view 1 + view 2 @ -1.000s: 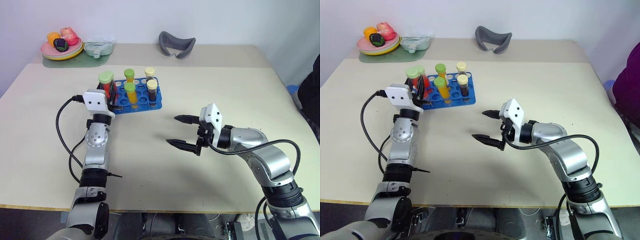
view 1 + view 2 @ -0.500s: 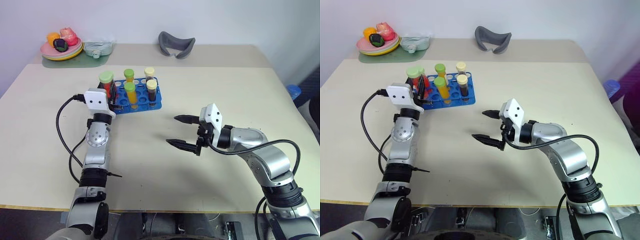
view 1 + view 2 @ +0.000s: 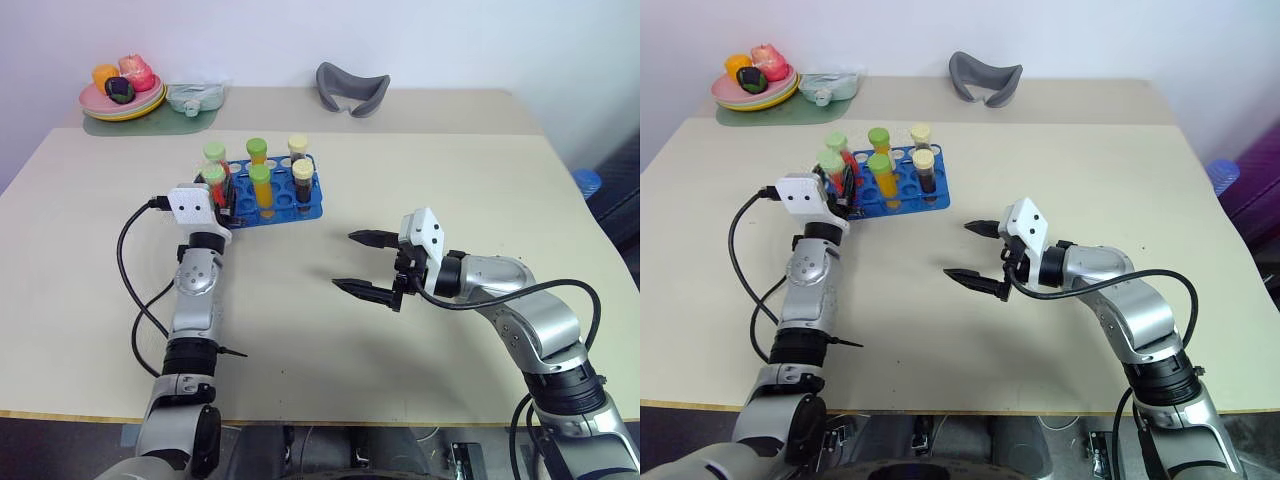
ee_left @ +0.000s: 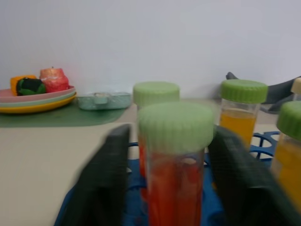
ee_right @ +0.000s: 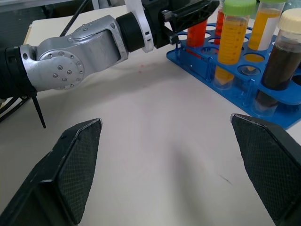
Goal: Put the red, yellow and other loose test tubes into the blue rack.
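Observation:
The blue rack [image 3: 311, 208] stands on the table and holds several capped tubes: red, yellow-orange and dark brown. At its left end a red tube [image 4: 175, 197] with a pale green cap stands upright in a hole. My left gripper [image 3: 217, 192] is open around it, with a narrow gap on each side between the fingers [image 4: 107, 183] and the tube. A second red tube [image 3: 214, 153] stands just behind it. My right gripper [image 3: 366, 263] hovers open and empty over bare table to the right of the rack, pointing left.
A plate of toy food [image 3: 122, 97] on a green mat and a pale green container [image 3: 195, 96] sit at the back left. A grey curved object [image 3: 353, 88] lies at the back centre. A black cable loops beside my left forearm.
The red tube has sunk lower into the rack's left end. My left gripper's fingers have parted from it. The right arm has not moved.

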Motion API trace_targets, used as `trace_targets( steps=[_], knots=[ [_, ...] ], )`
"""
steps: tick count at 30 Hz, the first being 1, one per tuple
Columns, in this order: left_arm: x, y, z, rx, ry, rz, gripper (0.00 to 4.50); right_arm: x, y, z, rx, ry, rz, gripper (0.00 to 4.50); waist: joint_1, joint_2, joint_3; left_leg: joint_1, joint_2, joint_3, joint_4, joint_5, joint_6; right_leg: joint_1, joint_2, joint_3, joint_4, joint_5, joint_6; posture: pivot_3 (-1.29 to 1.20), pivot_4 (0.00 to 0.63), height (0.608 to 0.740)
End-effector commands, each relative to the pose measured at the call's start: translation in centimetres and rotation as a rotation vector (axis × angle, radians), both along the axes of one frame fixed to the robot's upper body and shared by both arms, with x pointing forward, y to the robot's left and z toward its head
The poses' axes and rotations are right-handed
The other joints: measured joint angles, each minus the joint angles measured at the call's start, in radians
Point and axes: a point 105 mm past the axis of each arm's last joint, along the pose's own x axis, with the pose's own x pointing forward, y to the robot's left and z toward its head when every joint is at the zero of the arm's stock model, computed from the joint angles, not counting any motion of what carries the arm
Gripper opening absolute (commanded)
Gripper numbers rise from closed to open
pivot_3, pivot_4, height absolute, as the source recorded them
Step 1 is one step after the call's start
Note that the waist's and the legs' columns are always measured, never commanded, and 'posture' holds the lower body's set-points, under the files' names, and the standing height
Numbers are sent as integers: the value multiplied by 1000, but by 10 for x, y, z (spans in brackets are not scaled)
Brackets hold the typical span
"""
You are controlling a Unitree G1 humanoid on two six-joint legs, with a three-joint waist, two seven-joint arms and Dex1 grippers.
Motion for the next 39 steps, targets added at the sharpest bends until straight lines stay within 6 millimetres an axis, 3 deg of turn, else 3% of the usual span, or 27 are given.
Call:
trace_targets(
  steps=[1,6,12,17,20,28,39],
  knots=[
    [-5,4,13,20,-56,17,4296,-4,2,11,16,-46,24,4500,1,0,0,0,0,0,0,0,0,0,0,0,0,0,0,0,150,735],
    [-19,6,17,22,-73,-10,4459,-4,-1,13,11,-49,23,4500,0,0,0,0,0,0,0,0,0,0,0,0,0,0,0,0,150,735],
    [-63,22,20,101,-43,-122,4459,1,-17,14,-21,-60,-9,4500,-9,0,0,0,1,0,-1,0,0,0,-1,0,0,0,0,0,150,735],
    [-94,43,13,228,102,-223,4459,12,-53,16,-49,-45,-121,4500,-7,0,0,1,1,-1,-1,0,0,1,-2,1,-1,0,0,0,150,735],
    [-112,69,6,277,200,-231,4459,15,-88,15,-79,-24,-221,4500,-3,1,0,1,1,-1,-1,0,0,1,-3,1,-1,0,0,0,150,735],
    [-131,75,-8,308,330,-323,4459,8,-133,7,-126,12,-327,4500,-2,1,0,2,1,-1,-2,-4,6,2,-2,1,-2,0,-1,0,150,735],
    [-126,66,-10,311,342,-358,4459,8,-135,3,-101,9,-362,4500,-2,1,0,2,1,-1,-2,-4,6,2,-2,1,-2,0,-1,0,150,735]
  ],
)
